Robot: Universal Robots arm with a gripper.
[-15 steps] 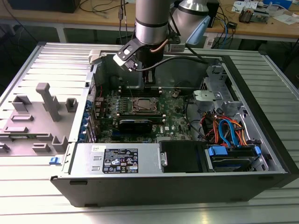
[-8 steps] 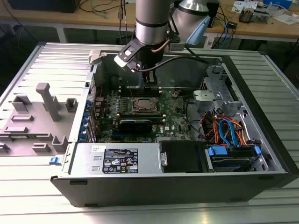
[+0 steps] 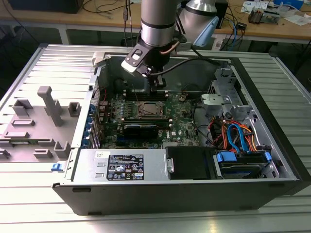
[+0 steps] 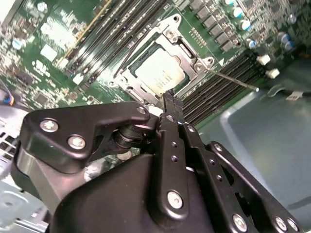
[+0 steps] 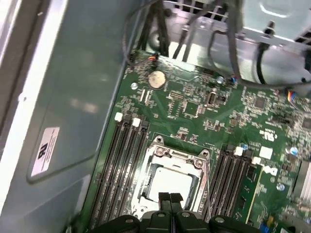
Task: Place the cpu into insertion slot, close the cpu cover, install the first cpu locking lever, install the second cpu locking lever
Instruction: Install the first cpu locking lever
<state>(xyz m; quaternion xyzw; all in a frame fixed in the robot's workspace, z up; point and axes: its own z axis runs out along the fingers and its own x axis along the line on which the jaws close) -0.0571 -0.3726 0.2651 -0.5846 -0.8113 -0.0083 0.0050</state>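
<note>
The gripper [image 5: 170,198] hangs just above the far edge of the socket [image 3: 138,109], down inside the open computer case [image 3: 272,121]. Its two black fingers are pressed together with nothing between them, so in both wrist views I read it as closed and empty.

The chip [image 5: 170,183] sits flat in the socket with its pale top up. The cover [image 5: 177,156] lies down around it as a silvery frame, so seating and closing look done to me.

A thin lever [image 4: 233,80] runs out from one corner of the socket, over the memory slots [image 4: 216,94] beside it. I'd judge it unlatched. Fingers closed to one narrow tip at the socket's rim seem better suited to pushing a wire like that than to grasping anything. Green circuit board [image 5: 194,107] lies all round the socket.
</note>
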